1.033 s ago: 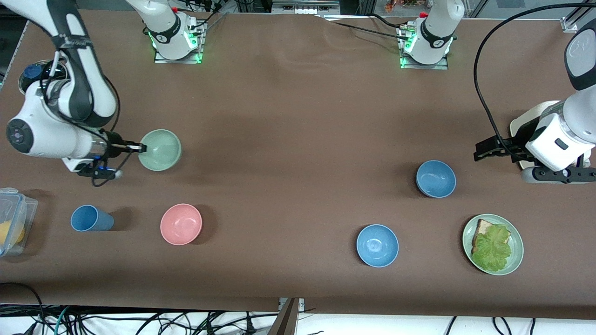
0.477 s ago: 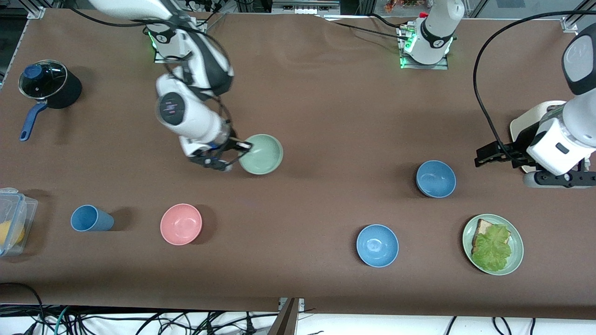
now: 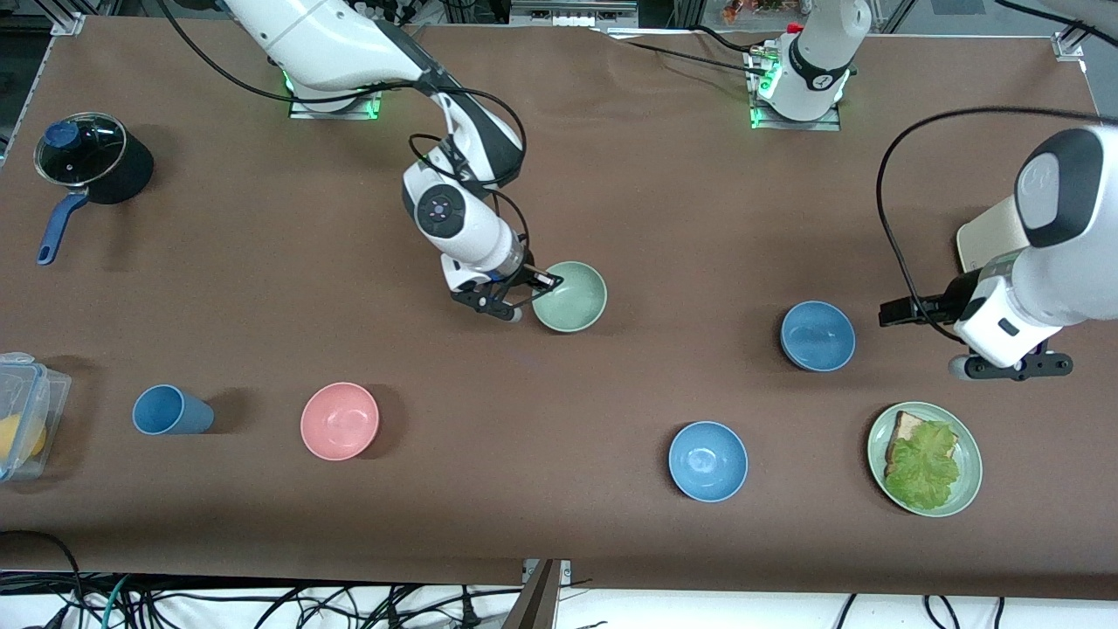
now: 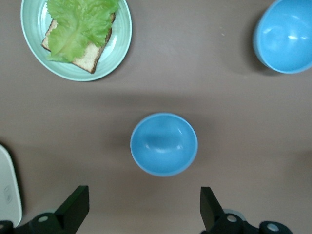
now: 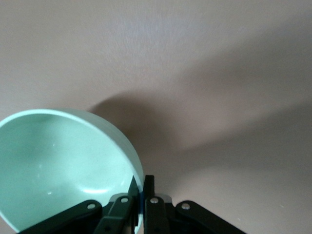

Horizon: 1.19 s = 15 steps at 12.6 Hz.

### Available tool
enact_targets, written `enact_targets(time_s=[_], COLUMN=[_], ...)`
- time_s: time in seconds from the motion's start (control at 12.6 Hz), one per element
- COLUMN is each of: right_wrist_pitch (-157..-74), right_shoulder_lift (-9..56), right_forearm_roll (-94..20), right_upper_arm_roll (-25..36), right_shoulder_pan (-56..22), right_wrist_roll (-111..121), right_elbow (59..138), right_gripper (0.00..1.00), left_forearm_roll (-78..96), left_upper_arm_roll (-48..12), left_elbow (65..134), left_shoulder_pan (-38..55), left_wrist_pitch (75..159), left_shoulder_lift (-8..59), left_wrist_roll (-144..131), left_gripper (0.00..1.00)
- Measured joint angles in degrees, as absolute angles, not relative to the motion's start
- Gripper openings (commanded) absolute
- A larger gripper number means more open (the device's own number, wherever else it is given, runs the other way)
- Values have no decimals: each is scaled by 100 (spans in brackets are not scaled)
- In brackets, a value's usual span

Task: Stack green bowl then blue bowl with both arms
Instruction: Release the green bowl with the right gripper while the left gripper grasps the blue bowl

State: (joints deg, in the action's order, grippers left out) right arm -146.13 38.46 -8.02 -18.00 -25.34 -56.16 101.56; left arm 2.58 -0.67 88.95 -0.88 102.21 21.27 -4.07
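Front view: the right arm reaches from its base at the upper left of the frame down to mid-frame, its wrist bent, and the right tool (image 3: 540, 286) is clamped on the rim of the green bowl (image 3: 570, 297), carried over the middle of the worktop (image 3: 611, 175); half a second ago bowl and tool were further toward the right arm's end; the left arm bends in from the frame's right edge, and the left tool (image 3: 895, 307) hovers with fingers apart just beside the blue bowl (image 3: 817, 335), having drifted slightly lower in the frame.

Left wrist view: the blue bowl (image 4: 164, 144) sits upright at centre frame, between the spread fingers (image 4: 75, 207) at the bottom edge.

Right wrist view: two black fingers (image 5: 148, 187) pinch the green bowl's (image 5: 58, 165) rim, one inside, one outside.
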Motion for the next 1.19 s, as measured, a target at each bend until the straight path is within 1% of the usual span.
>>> enact_targets(time_s=[0.08,0.16,0.24,0.32,0.48,0.56,0.72,0.87,0.95,1.03,1.11,1.19], right_wrist_pitch=[-14689,-14722,-14722,-14724,-14671,-14492,-13846,-13149,-12805,-12453,-12085,-11689], right_shoulder_lift=[3951,3963,3960,3957,3878,3758,3353,2827,2531,2262,2027,1853], right_forearm_roll=[-797,-797,-797,-795,-784,-776,-767,-742,-734,-735,-744,-749], right_upper_arm_roll=[-1705,-1654,-1627,-1593,-1521,-1475,-1319,-998,-716,-386,-28,326], right_shoulder_pan=[-2669,-2728,-2741,-2741,-2740,-2741,-2740,-2748,-2749,-2742,-2729,-2717], right_wrist_roll=[-5621,-5621,-5626,-5626,-5626,-5626,-5624,-5534,-5277,-4816,-4230,-3654], right_elbow=[10128,10104,10080,10057,9948,9889,9760,9658,9640,9622,9581,9485], right_gripper=[46,82,94,97,98,98,98,99,99,99,99,99], left_forearm_roll=[258,256,255,255,255,255,255,255,255,255,255,255], left_upper_arm_roll=[-67,-68,-68,-67,-65,-65,-65,-66,-66,-66,-66,-66], left_elbow=[9182,9502,9794,10041,10454,10618,10934,11174,11241,11275,11287,11292], left_shoulder_pan=[-111,-118,-130,-158,-211,-223,-229,-233,-235,-241,-255,-276], left_wrist_pitch=[10715,11198,11593,11888,12321,12513,12959,13314,13388,13419,13462,13517], left_shoulder_lift=[2222,2303,2362,2400,2419,2422,2453,2521,2558,2592,2630,2674], left_wrist_roll=[-399,-330,-159,42,270,301,341,413,459,520,598,674], left_gripper=[100,100,100,100,99,99,95,87,83,78,65,44])
